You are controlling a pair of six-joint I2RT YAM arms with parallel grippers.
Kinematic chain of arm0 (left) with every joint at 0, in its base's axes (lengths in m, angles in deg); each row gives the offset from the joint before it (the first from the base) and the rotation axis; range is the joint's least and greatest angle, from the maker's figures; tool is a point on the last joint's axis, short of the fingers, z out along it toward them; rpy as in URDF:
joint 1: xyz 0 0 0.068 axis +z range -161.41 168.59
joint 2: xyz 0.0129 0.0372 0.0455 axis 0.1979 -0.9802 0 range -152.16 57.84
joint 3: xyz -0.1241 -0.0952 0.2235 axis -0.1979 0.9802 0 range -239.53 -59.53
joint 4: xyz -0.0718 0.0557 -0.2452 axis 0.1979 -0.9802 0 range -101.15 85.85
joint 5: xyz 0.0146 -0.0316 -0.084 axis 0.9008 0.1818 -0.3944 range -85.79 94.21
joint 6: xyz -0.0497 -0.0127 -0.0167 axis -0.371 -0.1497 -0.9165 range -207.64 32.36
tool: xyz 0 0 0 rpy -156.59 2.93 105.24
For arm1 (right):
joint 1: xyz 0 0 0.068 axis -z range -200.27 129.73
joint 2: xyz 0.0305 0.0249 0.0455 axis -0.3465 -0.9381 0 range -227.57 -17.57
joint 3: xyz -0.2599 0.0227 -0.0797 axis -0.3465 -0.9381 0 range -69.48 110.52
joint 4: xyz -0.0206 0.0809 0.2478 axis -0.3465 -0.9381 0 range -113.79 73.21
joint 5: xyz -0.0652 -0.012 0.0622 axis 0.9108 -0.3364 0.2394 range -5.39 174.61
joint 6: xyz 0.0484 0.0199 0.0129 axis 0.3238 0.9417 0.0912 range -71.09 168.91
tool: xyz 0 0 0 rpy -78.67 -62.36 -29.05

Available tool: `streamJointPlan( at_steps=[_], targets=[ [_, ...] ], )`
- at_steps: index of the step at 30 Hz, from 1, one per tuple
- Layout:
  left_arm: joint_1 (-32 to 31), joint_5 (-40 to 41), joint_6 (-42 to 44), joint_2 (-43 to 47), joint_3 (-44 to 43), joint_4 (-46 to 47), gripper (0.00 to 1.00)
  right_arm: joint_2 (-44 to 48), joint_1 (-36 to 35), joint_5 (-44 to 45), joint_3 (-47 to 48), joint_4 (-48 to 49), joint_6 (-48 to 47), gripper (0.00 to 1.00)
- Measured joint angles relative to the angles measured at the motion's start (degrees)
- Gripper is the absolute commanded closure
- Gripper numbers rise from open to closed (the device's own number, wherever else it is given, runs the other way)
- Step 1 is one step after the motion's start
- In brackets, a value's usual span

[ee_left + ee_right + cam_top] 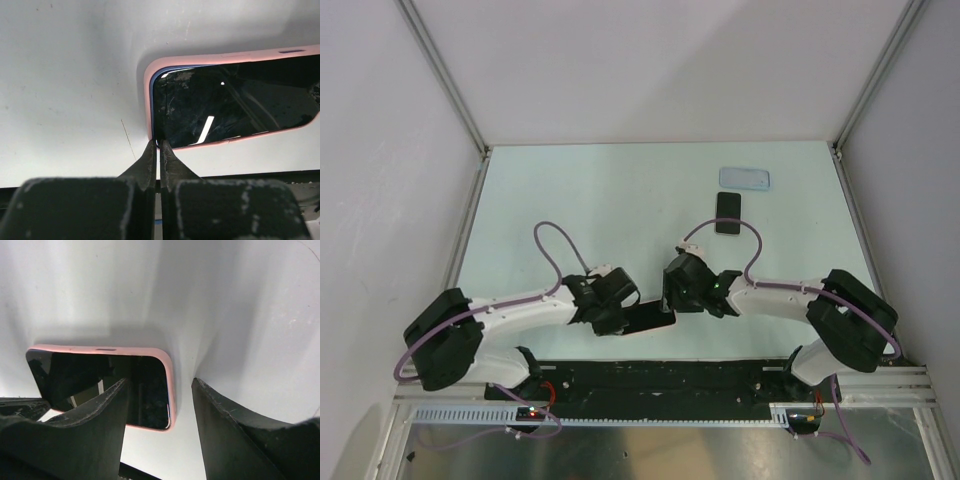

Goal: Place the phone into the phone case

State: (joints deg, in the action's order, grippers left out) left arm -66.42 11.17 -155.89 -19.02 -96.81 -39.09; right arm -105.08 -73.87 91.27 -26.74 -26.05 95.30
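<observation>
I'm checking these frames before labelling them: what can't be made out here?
- Left wrist view: the shut left gripper hides a corner of the pink-rimmed slab, so whether it pinches the rim is unclear; the frame edge cuts off the slab's far end.
- Top view: the phone and the phone case are too small to tell which face is up.
- Right wrist view: a finger of the open right gripper covers part of the slab.
</observation>
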Motion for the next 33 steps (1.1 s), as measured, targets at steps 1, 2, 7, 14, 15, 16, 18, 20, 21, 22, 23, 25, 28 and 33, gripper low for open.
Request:
streamJointPlan(
  at_steps=[1,2,7,14,15,16,18,20,21,22,23,25,28,33],
  targets=[
    [0.0,-0.04,0.76,-0.66,-0.68,-0.57,0.97,0.22,-0.2,0.46,0.0,-0.63,-0.28,0.41],
    [0.0,-0.04,1.51,-1.44,-1.51,-1.29,0.94,0.44,-0.37,0.87,0.0,-1.31,-0.7,0.41],
    [0.68,-0.31,5.42,-2.73,-3.8,-2.73,0.81,0.96,-0.68,1.99,0.0,-3.08,-1.92,0.41],
    [2.27,-0.98,9.4,-1.97,-4.55,-2.36,0.76,0.96,-0.72,1.99,0.02,-3.1,-2.58,0.41],
    [2.62,-0.5,9.9,-1.77,-4.57,-2.05,0.76,0.96,-0.72,1.99,0.02,-3.13,-2.62,0.41],
    [3.28,0.17,10.34,-1.38,-4.7,-1.84,0.76,0.96,-0.72,1.97,0.02,-3.1,-2.69,0.41],
    [4.5,1.03,10.93,-0.33,-4.9,-1.44,0.77,0.96,-0.7,1.95,0.02,-3.1,-2.73,0.41],
    [6.05,1.92,11.56,1.29,-4.92,-1.2,0.78,0.96,-0.7,1.95,0.02,-3.1,-2.8,0.41],
    [6.88,2.23,11.82,2.03,-4.92,-1.16,0.78,0.96,-0.7,1.92,0.02,-3.1,-2.91,0.41],
    [7.78,2.58,11.96,2.71,-4.92,-1.14,0.78,0.96,-0.7,1.92,0.02,-3.1,-2.95,0.41],
    [8.46,2.93,12.2,3.06,-4.92,-1.16,0.78,0.96,-0.7,1.92,0.02,-3.1,-2.95,0.41],
    [9.84,3.43,12.81,3.26,-4.92,-1.14,0.78,0.96,-0.7,1.9,0.02,-3.1,-2.97,0.41],
    [10.47,3.45,13.4,2.95,-4.9,-1.07,0.78,0.96,-0.66,1.81,0.02,-3.1,-3.06,0.41],
    [10.54,2.82,14.71,1.64,-4.9,-0.11,0.78,0.94,-0.63,1.62,0.04,-3.08,-3.17,0.41]
  ],
)
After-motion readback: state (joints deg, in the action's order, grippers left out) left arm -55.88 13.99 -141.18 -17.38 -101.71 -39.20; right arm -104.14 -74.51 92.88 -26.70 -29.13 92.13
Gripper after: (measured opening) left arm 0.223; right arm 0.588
